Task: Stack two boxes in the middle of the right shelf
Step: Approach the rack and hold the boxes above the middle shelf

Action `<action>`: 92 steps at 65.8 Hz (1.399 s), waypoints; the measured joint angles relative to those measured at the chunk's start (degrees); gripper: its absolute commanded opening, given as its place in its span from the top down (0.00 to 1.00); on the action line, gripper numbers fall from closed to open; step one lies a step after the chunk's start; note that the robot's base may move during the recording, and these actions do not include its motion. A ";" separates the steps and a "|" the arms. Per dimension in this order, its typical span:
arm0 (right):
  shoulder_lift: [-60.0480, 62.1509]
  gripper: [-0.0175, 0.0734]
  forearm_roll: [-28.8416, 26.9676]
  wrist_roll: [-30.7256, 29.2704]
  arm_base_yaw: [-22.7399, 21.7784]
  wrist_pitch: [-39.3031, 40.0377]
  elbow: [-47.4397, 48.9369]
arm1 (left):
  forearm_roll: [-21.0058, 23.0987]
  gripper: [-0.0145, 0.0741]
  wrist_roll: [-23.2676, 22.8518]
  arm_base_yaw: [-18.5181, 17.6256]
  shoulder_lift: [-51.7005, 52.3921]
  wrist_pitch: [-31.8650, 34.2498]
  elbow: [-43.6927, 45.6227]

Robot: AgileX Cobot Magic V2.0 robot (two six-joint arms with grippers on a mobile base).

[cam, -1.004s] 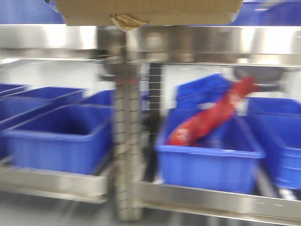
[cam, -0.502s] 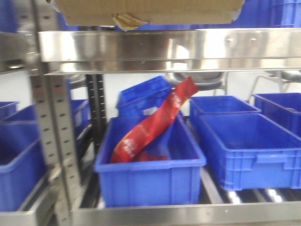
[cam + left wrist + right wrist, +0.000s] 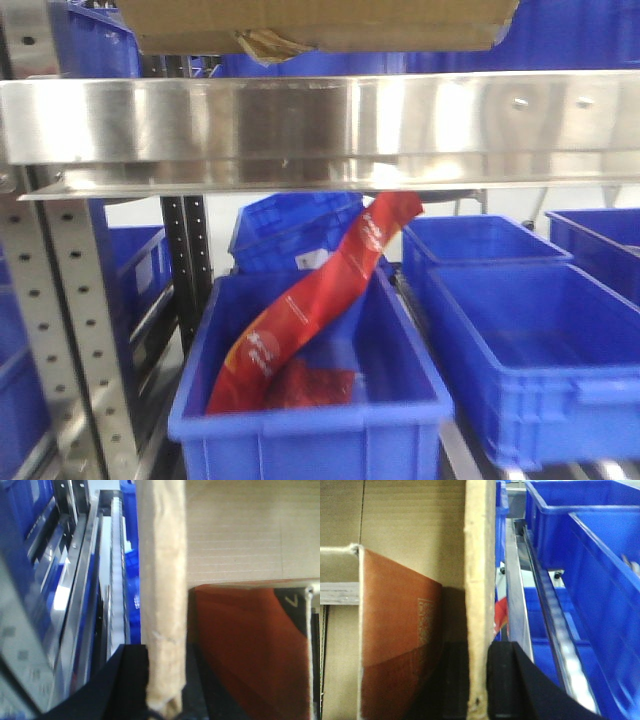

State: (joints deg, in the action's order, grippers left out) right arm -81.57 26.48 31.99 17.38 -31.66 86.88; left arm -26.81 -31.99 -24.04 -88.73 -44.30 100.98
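Front view, left to right.

Perforated upright [image 3: 75, 340]: dull steel strip with rows of round holes.

Shelf [image 3: 320, 125]: the front lip runs the full width, brushed stainless and mirror-bright, with two fasteners near the right end.

Box [image 3: 320, 22]: at the top edge, above the lip. Plain brown corrugated, underside creased. A thin strip of blue shows between it and the lip, so they look apart in this view. A crumpled yellowish tape scrap [image 3: 262, 42] hangs off its lower edge, left of centre.

Below the lip is the centre blue bin [image 3: 300, 440], smooth moulded plastic. A glossy red packet [image 3: 310, 310] leans diagonally in it, top end up near the lip's underside. The right blue bin [image 3: 530, 350] is just beside it.

Left wrist view: left gripper [image 3: 162, 680] is pinching a box side wall, with a black finger on each face of the raw, fuzzy cut edge. A flat red-orange panel [image 3: 240, 645] sits inside the box (can't tell what it is).

Right wrist view: right gripper [image 3: 477, 680] is likewise clamped on a box wall, one black pad per face.
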 measured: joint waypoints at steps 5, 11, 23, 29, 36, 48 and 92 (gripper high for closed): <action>0.00 0.99 0.00 0.00 0.00 0.00 0.00 | 0.00 0.96 0.00 0.00 0.00 0.00 0.00; 0.00 0.99 0.00 0.00 0.00 0.00 0.00 | 0.00 0.96 0.00 0.00 0.00 0.00 0.00; 0.00 0.99 0.00 0.00 0.00 0.00 0.00 | 0.00 0.96 0.00 0.00 0.00 0.00 0.00; 0.00 0.99 0.00 0.00 0.00 0.00 0.00 | 0.00 0.96 0.00 0.00 0.00 0.00 0.00; 0.00 0.99 0.00 0.00 0.00 0.00 0.00 | 0.00 0.96 0.00 0.00 0.00 0.00 0.00; 0.00 0.99 0.00 0.00 0.00 0.00 0.00 | 0.00 0.96 0.00 0.00 0.00 0.00 0.00; 0.00 0.99 0.00 0.00 0.00 0.00 0.00 | 0.00 0.96 0.00 0.00 0.00 0.00 0.00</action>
State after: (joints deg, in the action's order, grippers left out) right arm -81.57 26.48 31.99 17.38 -31.66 86.88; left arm -26.81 -31.99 -24.04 -88.73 -44.30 100.98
